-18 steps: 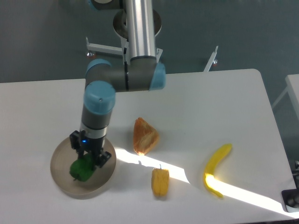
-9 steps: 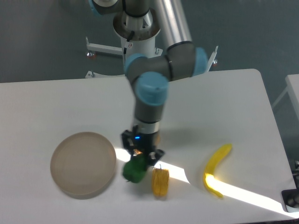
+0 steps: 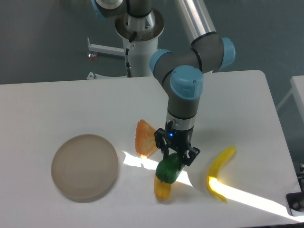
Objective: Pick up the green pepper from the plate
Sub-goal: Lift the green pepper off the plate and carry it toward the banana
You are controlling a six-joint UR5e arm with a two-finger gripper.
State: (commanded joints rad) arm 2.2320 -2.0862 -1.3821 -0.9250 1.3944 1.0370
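The gripper (image 3: pixel 174 160) is pointed downward over the middle of the tabletop (image 3: pixel 57 104), toward the front edge; its two fingers are closed against the sides of the green pepper (image 3: pixel 168 170), which is held between them and is carried clear of the plate (image 3: pixel 84 166); whether the pepper touches anything beneath it cannot be told from this view. The plate is located near the front-left part of the tabletop, well apart from the pepper, and nothing is seen on its surface. A yellow pepper (image 3: pixel 162 190) is lying directly below and in front of the green pepper, partly covered by it in the view. An orange wedge-shaped item (image 3: pixel 144 138) is positioned just to the left of the gripper, between the gripper and the plate. A banana (image 3: pixel 219 172) is placed to the right of the gripper, nearer the front-right corner; a bright band of sunlight is cast across the front of the tabletop.
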